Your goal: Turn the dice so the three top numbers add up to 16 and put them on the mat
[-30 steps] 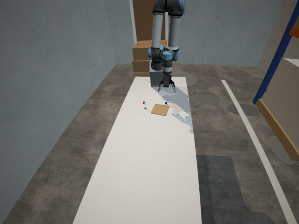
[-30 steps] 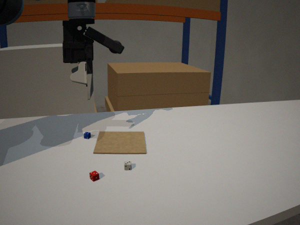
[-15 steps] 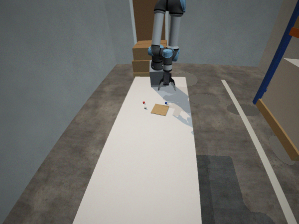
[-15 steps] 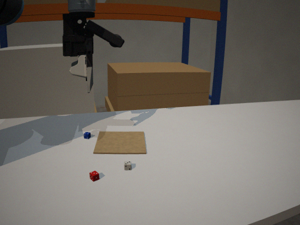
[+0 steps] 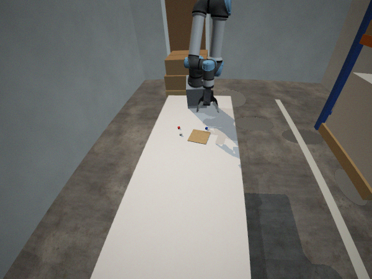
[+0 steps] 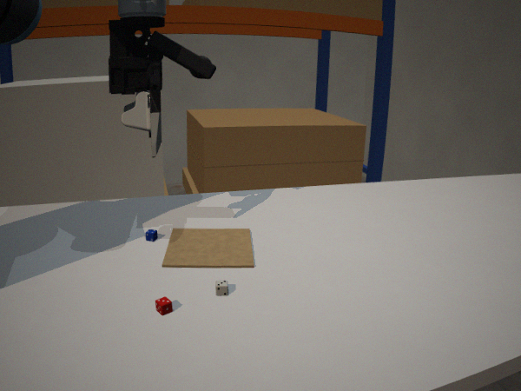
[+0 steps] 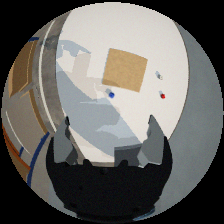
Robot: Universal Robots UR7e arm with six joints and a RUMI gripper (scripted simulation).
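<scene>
We have no dice on the mat (image 5: 199, 136) (image 6: 209, 248) (image 7: 125, 70) yet: blue (image 5: 206, 128) (image 6: 151, 235) (image 7: 111, 95), white (image 5: 180, 134) (image 6: 221, 288) (image 7: 160, 77) and red (image 5: 178, 128) (image 6: 163, 306) (image 7: 163, 96) lie beside it. Our gripper (image 5: 208, 111) (image 6: 154, 155) (image 7: 108, 116) hangs wide open, holding nothing; turning and placing remain.

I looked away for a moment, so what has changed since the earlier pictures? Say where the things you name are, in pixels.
The gripper (image 5: 208, 110) (image 6: 154, 155) (image 7: 108, 116) has risen a little above the table (image 5: 183, 198) (image 6: 369, 269) (image 7: 165, 45), and its shadow has shifted. Nothing was taken hold of or let go: it is open. The red, white and blue dice and the mat (image 5: 199, 136) (image 6: 209, 248) (image 7: 125, 70) stayed put.
</scene>
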